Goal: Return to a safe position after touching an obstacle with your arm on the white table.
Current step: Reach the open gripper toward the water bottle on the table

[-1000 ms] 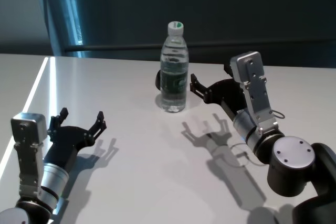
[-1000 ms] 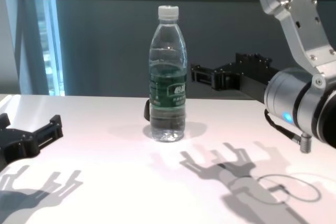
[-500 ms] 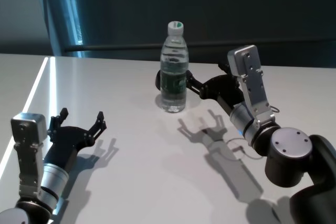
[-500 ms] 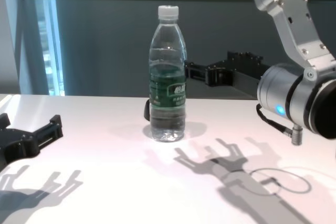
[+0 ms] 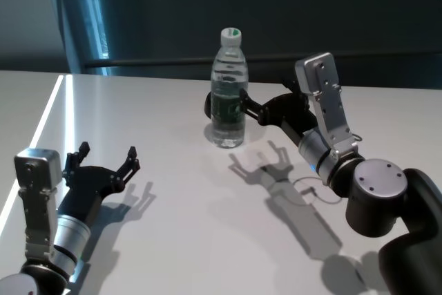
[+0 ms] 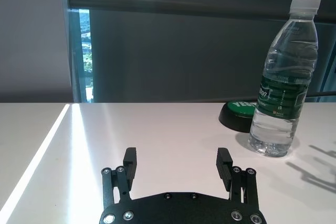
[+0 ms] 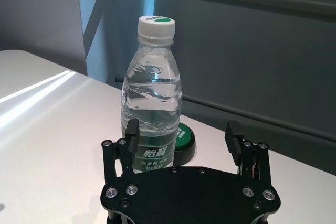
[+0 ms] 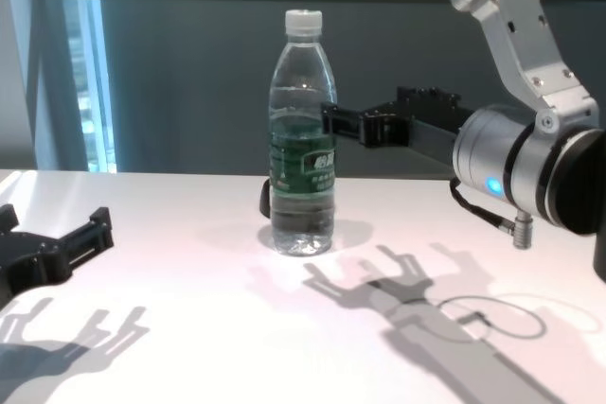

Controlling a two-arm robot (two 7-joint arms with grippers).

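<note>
Obstacle (image 5: 228, 91): ribbed clear plastic, upright on glossy white table (image 5: 173, 191).

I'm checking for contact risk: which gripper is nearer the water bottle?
Right. The right gripper hangs open beside the water bottle at label height, jaws reaching its right side. The left gripper sits open, low over the white table, well short of it.

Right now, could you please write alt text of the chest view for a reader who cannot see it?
A clear water bottle with a white cap stands upright on the white table. The right gripper, fingers open, reaches in from the right at the height of the bottle's green label, right up against its side. Low at the left edge, the left gripper hovers, also open.
</note>
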